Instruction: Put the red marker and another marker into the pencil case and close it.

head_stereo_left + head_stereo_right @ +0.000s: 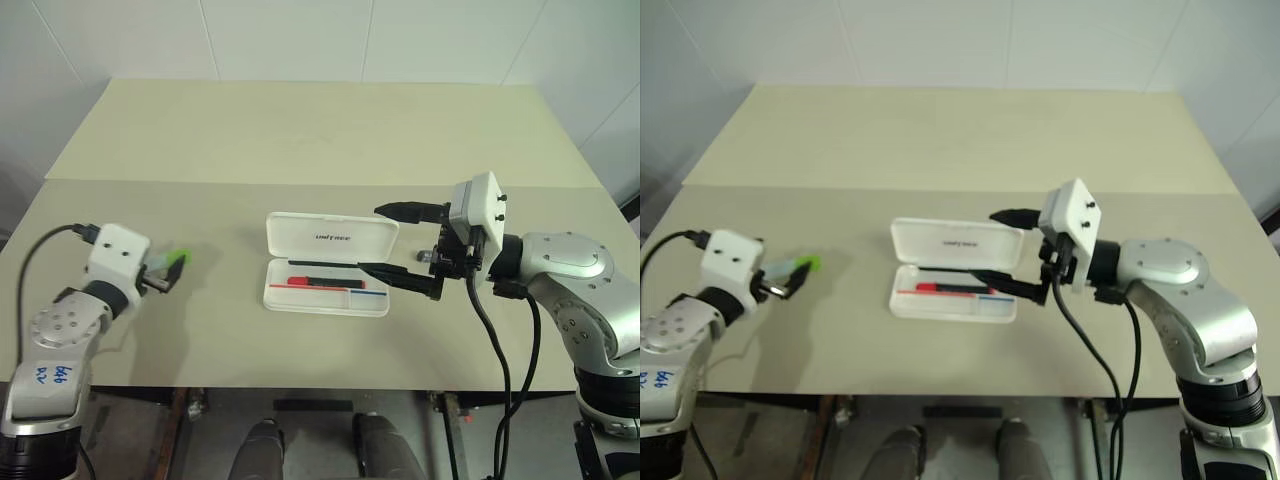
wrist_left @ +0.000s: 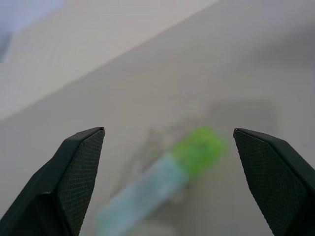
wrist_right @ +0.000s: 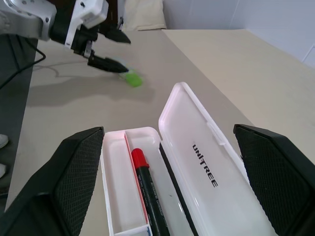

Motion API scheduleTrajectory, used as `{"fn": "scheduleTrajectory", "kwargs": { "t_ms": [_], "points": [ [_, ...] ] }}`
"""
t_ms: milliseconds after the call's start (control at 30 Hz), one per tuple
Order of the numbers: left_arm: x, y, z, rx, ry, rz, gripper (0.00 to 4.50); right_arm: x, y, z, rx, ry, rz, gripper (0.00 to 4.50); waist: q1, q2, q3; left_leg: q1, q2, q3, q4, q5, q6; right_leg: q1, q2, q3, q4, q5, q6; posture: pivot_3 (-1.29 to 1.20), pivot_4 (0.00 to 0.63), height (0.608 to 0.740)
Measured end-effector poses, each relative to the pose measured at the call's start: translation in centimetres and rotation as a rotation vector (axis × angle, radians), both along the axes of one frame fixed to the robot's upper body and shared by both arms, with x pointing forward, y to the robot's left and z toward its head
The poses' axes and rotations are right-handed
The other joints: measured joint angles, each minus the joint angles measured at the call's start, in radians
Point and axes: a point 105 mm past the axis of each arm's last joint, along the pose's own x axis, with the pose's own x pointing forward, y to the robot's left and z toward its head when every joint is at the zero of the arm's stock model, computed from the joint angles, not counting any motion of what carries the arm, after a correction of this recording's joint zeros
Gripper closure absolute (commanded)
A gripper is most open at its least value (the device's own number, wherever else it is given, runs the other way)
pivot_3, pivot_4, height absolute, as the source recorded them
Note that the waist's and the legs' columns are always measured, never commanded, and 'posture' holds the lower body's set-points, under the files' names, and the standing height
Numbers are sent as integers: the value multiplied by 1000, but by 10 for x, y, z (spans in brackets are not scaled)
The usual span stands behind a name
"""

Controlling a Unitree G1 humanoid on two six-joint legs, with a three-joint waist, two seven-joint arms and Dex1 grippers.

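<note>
On the worktop (image 1: 300,130), between our spread left gripper (image 1: 165,272) fingers, lies the green marker (image 1: 176,259), light, stiff, slippery, best pinched mid-barrel; our right gripper (image 1: 400,245) gapes empty.

Pencil case (image 1: 330,262): flat white hard-plastic box, rounded corners, lying open mid-tabletop. Lid is hinged back on the far side, tilted up, dark lettering on its inner face. Thin red and blue stripe visible inside the tray.

Red marker (image 3: 147,191): slim, red cap, black barrel, lying flat inside the case tray, lengthwise along the tray, on the lid side of it.

Another marker (image 1: 168,263): short, translucent light green with a bright green end, lying on the tabletop well left of the pencil case, outside it.
</note>
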Motion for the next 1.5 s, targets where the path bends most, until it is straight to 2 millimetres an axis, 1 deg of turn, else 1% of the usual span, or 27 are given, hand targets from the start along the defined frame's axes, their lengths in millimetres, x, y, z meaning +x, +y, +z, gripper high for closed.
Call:
{"fn": "scheduleTrajectory", "kwargs": {
  "t_ms": [133,200,267,367,467,533,633,700,767,900,1100,1167,1400,1467,1500],
  "points": [
    [0,-1,-3,-5,18,-19,0,1,-1,-1,5,2,-15,34,0,0,0,0,0,0,0,0,0,0,0,0,0,0,0,0,150,740],
    [0,3,-7,4,60,-52,0,1,-2,-3,5,10,-19,34,0,0,0,0,0,0,0,0,0,0,0,0,0,0,0,0,150,740],
    [2,7,-6,14,100,-100,0,1,-2,-4,5,14,-21,34,0,0,0,0,0,0,0,0,0,0,0,0,1,0,0,0,150,740],
    [8,18,9,46,136,-184,0,1,-2,-4,5,14,-21,34,-1,0,0,0,0,0,0,0,0,0,0,-1,0,0,0,0,150,740],
    [13,38,24,85,158,-202,0,1,-2,-4,5,14,-22,34,-2,0,0,0,0,0,-2,0,0,-1,0,-1,0,-1,-1,0,150,740],
    [15,46,28,98,186,-218,0,1,-2,-4,6,14,-22,34,-3,0,0,0,0,1,-5,0,0,-2,0,0,-1,-1,-1,0,150,740],
    [16,47,21,90,241,-263,0,2,-2,-4,7,14,-23,34,-3,0,0,0,1,1,-7,0,0,-4,0,-1,0,-2,-2,0,150,740],
    [16,47,12,92,300,-299,0,2,-2,-4,8,13,-27,34,-4,0,0,-1,1,1,-7,0,0,-4,0,-1,0,-2,-2,0,150,740],
    [18,47,9,104,357,-339,0,2,-2,-4,11,13,-32,34,-3,0,0,-1,1,1,-7,0,0,-4,1,-1,1,-2,-2,0,150,740],
    [24,50,13,127,418,-389,0,3,-2,-4,17,13,-41,34,-3,0,0,0,0,1,-7,1,-1,-4,1,-1,2,-2,-2,0,150,740],
    [36,53,13,173,491,-429,0,4,-1,-3,25,11,-50,34,-4,0,0,-1,0,1,-7,1,-1,-4,1,-1,2,-2,-2,0,150,740],
    [36,52,12,175,517,-452,0,4,-1,-2,29,13,-51,34,-7,0,0,-1,1,1,-7,1,-1,-5,1,-1,2,-2,-2,0,150,740],
    [31,53,-1,168,665,-500,0,4,-1,-1,34,11,-68,34,-7,0,0,-1,1,1,-6,1,0,-5,1,-1,4,-3,-2,0,150,740],
    [27,52,-6,172,718,-521,391,4,0,-1,34,10,-70,0,-7,0,0,0,1,1,-6,1,0,-5,1,-1,5,-3,-2,0,150,740],
    [25,53,-9,177,738,-525,658,4,0,0,35,8,-71,0,-8,0,0,0,1,1,-6,1,0,-5,1,-1,5,-3,-2,0,150,740]
  ]
}}
